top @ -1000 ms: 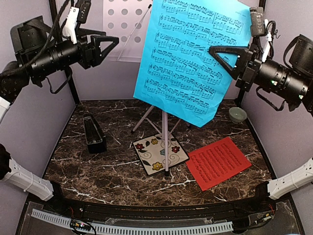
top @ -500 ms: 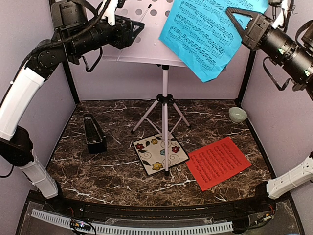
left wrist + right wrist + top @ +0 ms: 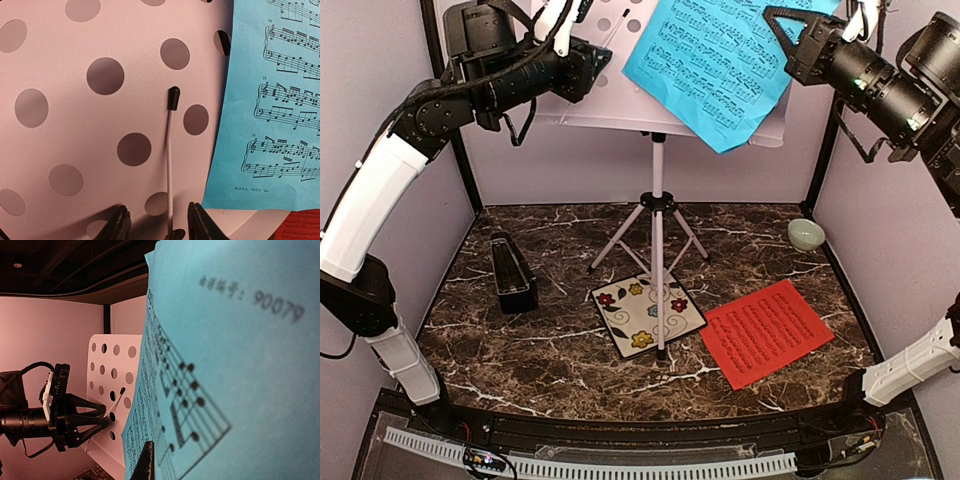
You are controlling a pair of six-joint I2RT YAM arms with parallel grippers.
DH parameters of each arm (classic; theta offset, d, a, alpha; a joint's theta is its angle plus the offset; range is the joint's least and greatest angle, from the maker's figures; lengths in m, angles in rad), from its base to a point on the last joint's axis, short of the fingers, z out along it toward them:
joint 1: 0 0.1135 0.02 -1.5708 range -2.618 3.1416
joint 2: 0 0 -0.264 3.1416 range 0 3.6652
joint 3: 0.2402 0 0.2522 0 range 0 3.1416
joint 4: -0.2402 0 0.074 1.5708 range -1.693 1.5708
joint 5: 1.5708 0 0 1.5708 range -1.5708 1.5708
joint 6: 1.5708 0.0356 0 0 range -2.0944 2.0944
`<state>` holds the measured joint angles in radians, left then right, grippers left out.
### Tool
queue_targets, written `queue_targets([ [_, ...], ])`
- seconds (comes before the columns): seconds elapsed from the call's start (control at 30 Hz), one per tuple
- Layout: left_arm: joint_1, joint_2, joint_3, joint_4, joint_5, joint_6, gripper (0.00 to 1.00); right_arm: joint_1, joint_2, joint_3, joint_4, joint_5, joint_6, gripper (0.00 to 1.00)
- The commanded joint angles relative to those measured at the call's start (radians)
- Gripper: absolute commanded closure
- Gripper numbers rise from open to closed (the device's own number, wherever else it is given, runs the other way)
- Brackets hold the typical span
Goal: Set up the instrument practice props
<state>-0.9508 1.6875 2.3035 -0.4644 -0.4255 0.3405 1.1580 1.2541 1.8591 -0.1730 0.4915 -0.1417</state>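
The white perforated music stand (image 3: 605, 100) stands on its tripod (image 3: 658, 215) at the back centre. My right gripper (image 3: 783, 30) is shut on the upper right edge of the blue music sheet (image 3: 710, 60), which lies tilted against the stand's desk. In the right wrist view the sheet (image 3: 240, 365) fills the right part of the frame and hides one finger. My left gripper (image 3: 600, 65) is open at the desk's left part. In the left wrist view its fingers (image 3: 118, 223) straddle the thin white page-holder wire (image 3: 170, 150). The red music sheet (image 3: 765, 332) lies flat at the front right. The black metronome (image 3: 512, 272) stands at the left.
A square floral tile (image 3: 647, 313) lies under the tripod's front leg. A small green bowl (image 3: 806, 234) sits at the back right. Purple walls and black frame posts close in the table on three sides.
My right gripper lifted the blue sheet up and then moved it left onto the stand's desk. My left gripper rose and moved right to the desk.
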Motion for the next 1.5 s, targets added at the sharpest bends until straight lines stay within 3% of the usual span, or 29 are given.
queue_targets([
  [0.0, 0.015, -0.003, 0.026, 0.023, -0.036, 0.018, 0.6, -0.033, 0.012, 0.048, 0.009, -0.017, -0.006, 1.0],
  [0.07, 0.019, -0.003, 0.025, 0.021, -0.047, 0.016, 0.62, -0.041, 0.022, 0.06, 0.002, -0.006, -0.01, 1.0],
  [0.23, 0.022, -0.015, 0.006, 0.045, -0.041, 0.019, 0.8, -0.045, 0.049, 0.084, -0.008, 0.001, -0.022, 1.0],
  [0.53, 0.021, -0.083, -0.147, 0.202, -0.02, 0.027, 1.0, -0.052, 0.093, 0.118, -0.026, 0.014, -0.031, 1.0],
  [0.83, 0.023, -0.209, -0.401, 0.46, 0.097, 0.03, 1.0, -0.059, 0.154, 0.165, -0.016, 0.006, -0.081, 1.0],
  [1.13, 0.023, -0.252, -0.465, 0.518, 0.199, 0.044, 1.0, -0.09, 0.295, 0.364, -0.084, -0.083, -0.219, 1.0],
  [1.47, 0.023, -0.278, -0.523, 0.592, 0.282, 0.057, 1.0, -0.153, 0.386, 0.427, -0.092, -0.251, -0.276, 1.0],
])
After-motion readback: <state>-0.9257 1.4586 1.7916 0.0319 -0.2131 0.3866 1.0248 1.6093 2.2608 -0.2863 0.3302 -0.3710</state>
